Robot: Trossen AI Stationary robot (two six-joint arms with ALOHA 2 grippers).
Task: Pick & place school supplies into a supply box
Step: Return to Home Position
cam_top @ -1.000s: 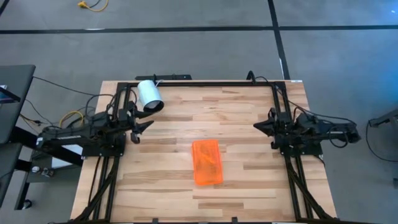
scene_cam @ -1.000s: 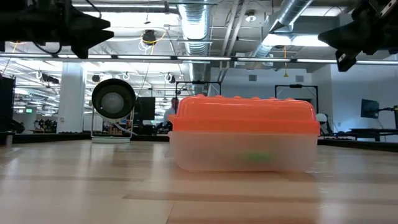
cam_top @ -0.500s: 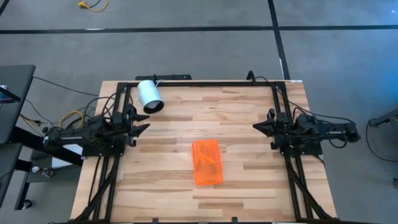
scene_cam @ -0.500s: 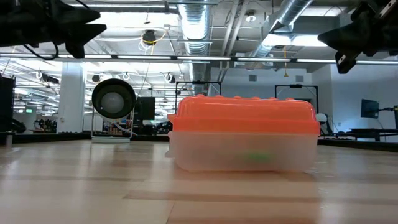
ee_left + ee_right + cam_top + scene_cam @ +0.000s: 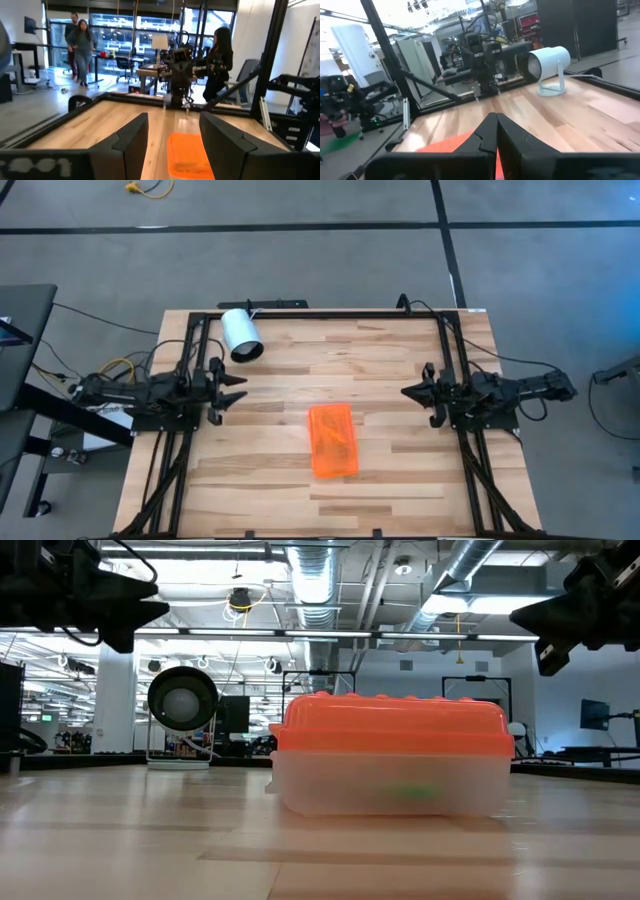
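Observation:
The supply box, clear with an orange ribbed lid, lies shut on the middle of the table. The low view shows it as well, with something green faintly visible through its wall. No loose pens, pencils or scissors show on the table. My left gripper hovers open above the table's left side, pointing toward the right; its wrist view looks at the box. My right gripper hovers shut above the right side, pointing left.
A white cylinder stands on its foot near the far left corner, behind my left gripper. Black rails run along the far edge and both sides. Bare wood surrounds the box. People stand in the room beyond the table.
Both grippers have sunk a little, as the low view shows. The left arm has drawn slightly toward the near edge, and the right gripper has moved a little toward the table's middle. The box has stayed in place.

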